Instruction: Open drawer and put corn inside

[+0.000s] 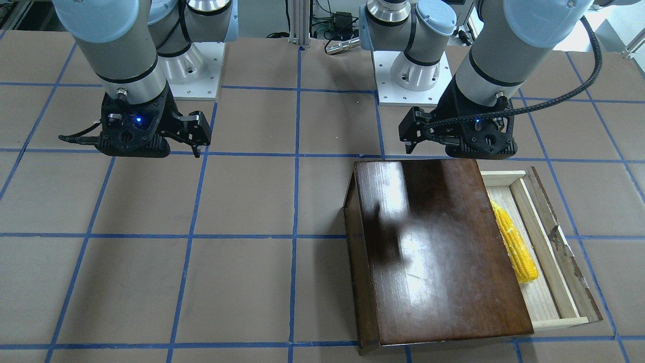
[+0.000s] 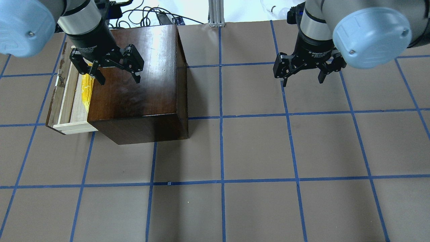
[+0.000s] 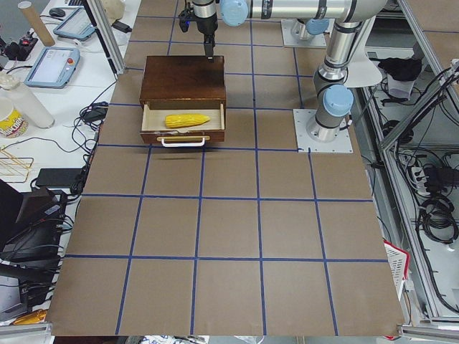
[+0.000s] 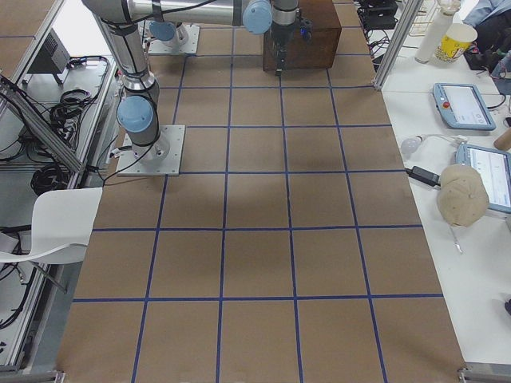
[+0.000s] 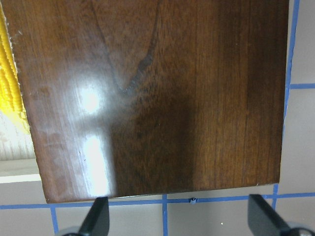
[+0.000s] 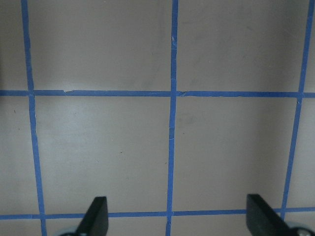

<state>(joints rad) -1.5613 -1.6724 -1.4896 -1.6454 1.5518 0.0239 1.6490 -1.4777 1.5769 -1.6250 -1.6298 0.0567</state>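
Observation:
The drawer [image 1: 546, 237] is pulled out of the glossy dark-brown box [image 1: 433, 242], with its whitish handle showing in the exterior left view [image 3: 183, 141]. The yellow corn [image 1: 514, 244] lies inside the drawer's pale tray, partly under the box's top edge; it also shows in the overhead view [image 2: 86, 90] and at the left edge of the left wrist view [image 5: 9, 83]. My left gripper [image 2: 119, 79] is open and empty, above the box's top. My right gripper [image 2: 302, 80] is open and empty, above bare table far from the box.
The table is brown with a blue tape grid [image 2: 221, 117]. The box [image 2: 137, 80] sits at the far left of the overhead view. Arm bases [image 1: 403, 70] stand at the table's robot side. Cables and tablets [image 3: 57, 61] lie on side benches off the table.

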